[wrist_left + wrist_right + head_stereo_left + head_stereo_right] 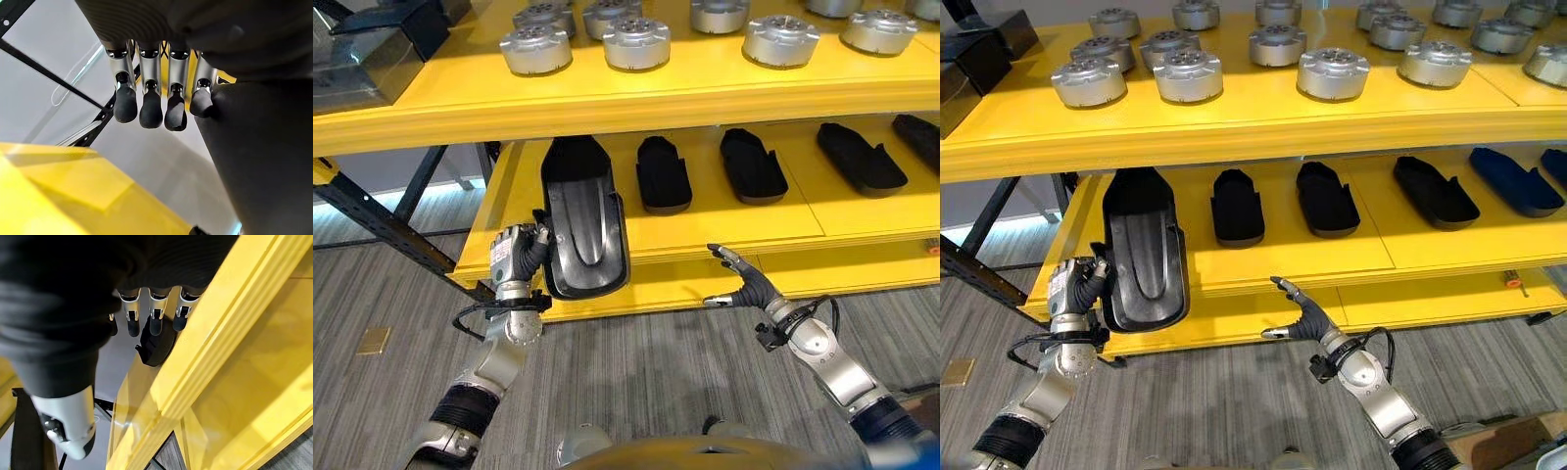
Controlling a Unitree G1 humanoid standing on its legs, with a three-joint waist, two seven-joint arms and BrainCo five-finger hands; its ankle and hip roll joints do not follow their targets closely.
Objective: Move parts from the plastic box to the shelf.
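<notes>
Left hand [516, 257] on black part [582, 230]

Left hand [516, 257] raised, fingers [151, 110] curled in a grip — right hand [751, 286] spread, empty

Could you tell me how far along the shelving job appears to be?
Several dark parts already lie in a row on the lower yellow shelf. The left hand grips another black part at the shelf's left end, overhanging the front edge. The right hand is open and empty. This part remains unreleased.
</notes>
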